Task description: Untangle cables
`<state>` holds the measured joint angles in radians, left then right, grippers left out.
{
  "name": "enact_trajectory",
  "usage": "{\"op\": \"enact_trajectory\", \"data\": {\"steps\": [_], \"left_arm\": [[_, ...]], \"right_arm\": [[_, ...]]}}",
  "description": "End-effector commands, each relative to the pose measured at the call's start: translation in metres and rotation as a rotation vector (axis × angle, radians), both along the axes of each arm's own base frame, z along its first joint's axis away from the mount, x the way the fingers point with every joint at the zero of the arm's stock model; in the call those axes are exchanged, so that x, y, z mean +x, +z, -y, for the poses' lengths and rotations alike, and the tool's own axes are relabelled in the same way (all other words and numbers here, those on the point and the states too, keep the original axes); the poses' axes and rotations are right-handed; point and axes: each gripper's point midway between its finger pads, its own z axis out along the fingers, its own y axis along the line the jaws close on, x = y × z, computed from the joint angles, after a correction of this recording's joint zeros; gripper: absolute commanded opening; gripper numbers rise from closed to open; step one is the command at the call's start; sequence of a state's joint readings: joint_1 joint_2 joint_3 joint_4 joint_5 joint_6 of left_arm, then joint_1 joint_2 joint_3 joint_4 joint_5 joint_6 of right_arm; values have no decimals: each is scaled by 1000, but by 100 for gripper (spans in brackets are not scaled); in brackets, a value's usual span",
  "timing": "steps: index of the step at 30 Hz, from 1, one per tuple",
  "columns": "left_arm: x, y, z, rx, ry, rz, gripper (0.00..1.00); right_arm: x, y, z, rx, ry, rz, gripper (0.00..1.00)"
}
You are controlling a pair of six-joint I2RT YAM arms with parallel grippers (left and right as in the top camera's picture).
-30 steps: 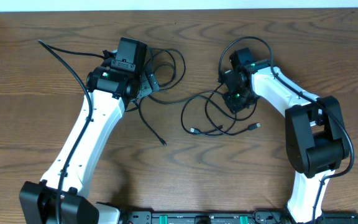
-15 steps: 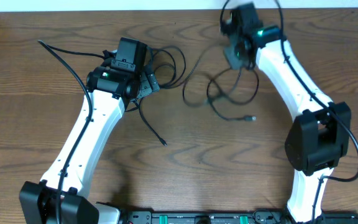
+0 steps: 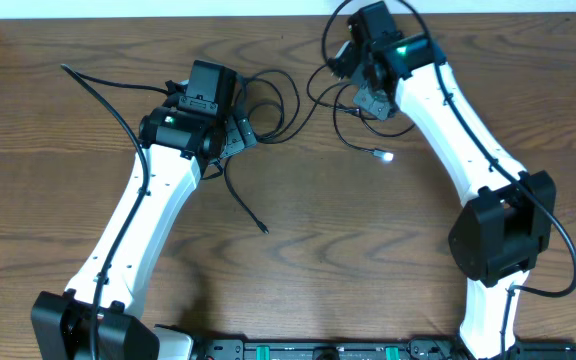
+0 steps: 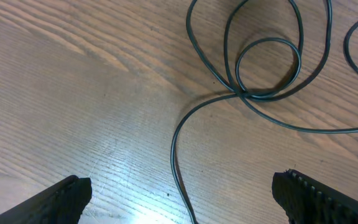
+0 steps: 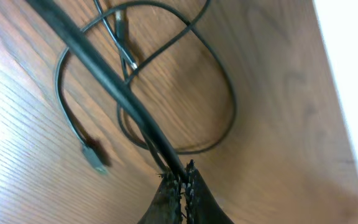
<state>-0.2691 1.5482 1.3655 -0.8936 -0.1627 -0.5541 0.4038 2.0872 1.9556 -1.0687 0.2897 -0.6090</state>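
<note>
The wooden table (image 3: 328,260) carries everything. The left arm (image 3: 148,220) reaches up its left side and the right arm (image 3: 458,140) stretches toward the far edge.

The cables (image 4: 240,93) lie in two groups. One is a set of flat black loops on the table just ahead of the left gripper (image 4: 182,186) and a little to its right. One strand trails back from the crossing and passes on the table well below the gripper's spread, empty fingers (image 4: 73,193). That strand's long axis runs roughly in line with the gripper's reach, and the jaws hover well above it.

The other group hangs from the right gripper (image 5: 179,174), which is clenched on a black strand. Slack loops droop below and ahead of it, and a small plug end (image 3: 383,155) dangles on the side toward the robot's base.

Between the two grippers the nearest loops of each group come close. Whether they are linked cannot be told from overhead.

The left gripper is much nearer the flat loops. A next move likely calls for it to drop onto the strand beneath it while the right gripper draws its bundle away.
</note>
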Motion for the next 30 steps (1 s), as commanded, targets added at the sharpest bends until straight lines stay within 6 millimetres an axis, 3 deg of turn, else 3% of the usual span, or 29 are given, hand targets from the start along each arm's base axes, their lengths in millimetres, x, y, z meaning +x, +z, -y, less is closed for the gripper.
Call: {"op": "enact_trajectory", "data": {"steps": [1, 6, 9, 13, 19, 22, 28, 30], "left_arm": [[0, 7, -2, -7, 17, 18, 100], [0, 7, -2, -7, 17, 18, 100], [0, 7, -2, -7, 17, 18, 100], [0, 7, -2, -7, 17, 18, 100], [0, 7, -2, -7, 17, 18, 100], [0, 7, -2, -7, 16, 18, 100], [0, 7, -2, -7, 17, 18, 100], [0, 7, -2, -7, 17, 18, 100]], "right_arm": [[17, 31, 34, -230, -29, 129, 1], [50, 87, 70, -363, -315, 463, 1], [58, 100, 63, -300, -367, 552, 1], [58, 94, 29, -151, -292, 524, 1], [51, 92, -48, 193, -84, 440, 1], [50, 93, -74, 351, -56, 411, 1], [19, 82, -139, 718, 111, 163, 1], [15, 66, -153, 785, 104, 84, 1]]}}
